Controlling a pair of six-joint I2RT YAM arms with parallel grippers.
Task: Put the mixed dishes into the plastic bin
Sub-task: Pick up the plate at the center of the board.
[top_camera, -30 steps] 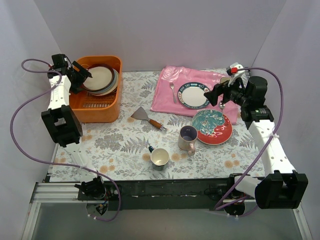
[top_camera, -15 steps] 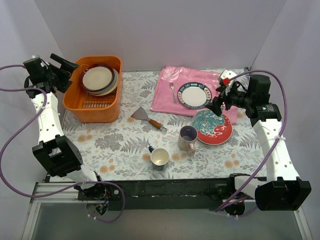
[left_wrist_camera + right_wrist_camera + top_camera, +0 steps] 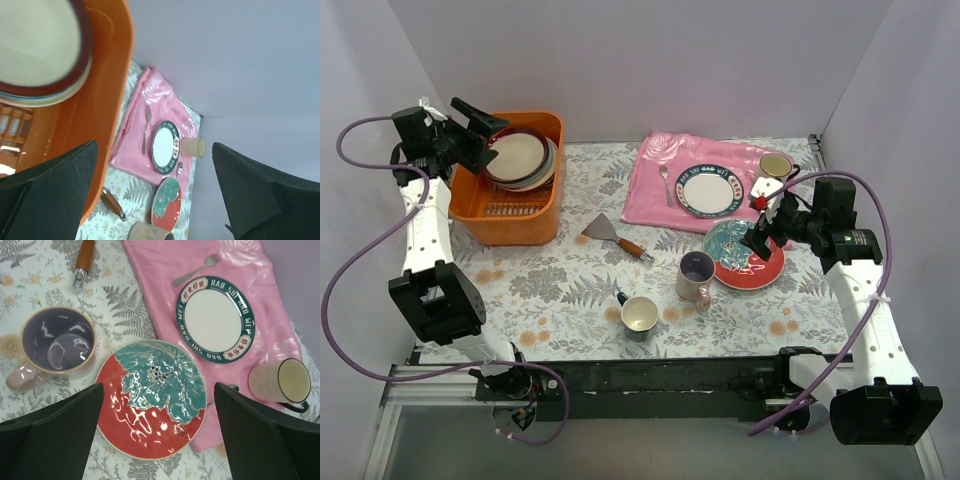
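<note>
Both arms have moved since the earlier frame: the left one has swung back toward the tub and the right one has come lower over the table.

On the left, the left gripper (image 3: 490,135) hangs above the far-left rim of the orange plastic bin (image 3: 510,228). Its fingers are wide apart and hold nothing. Inside the bin, a stack of plates (image 3: 520,158) leans at the far end, with a cream plate on top.

In the middle of the table lie a scraper (image 3: 615,236), a grey-white mug (image 3: 640,315) and a lilac mug (image 3: 697,275), all outside the bin.

On the right, the right gripper (image 3: 757,228) hovers over the red-rimmed teal plate (image 3: 745,258), its fingers spread and empty. Behind it, a blue-rimmed plate (image 3: 710,190) and a cream mug (image 3: 775,165) rest on a pink cloth (image 3: 655,195).
</note>
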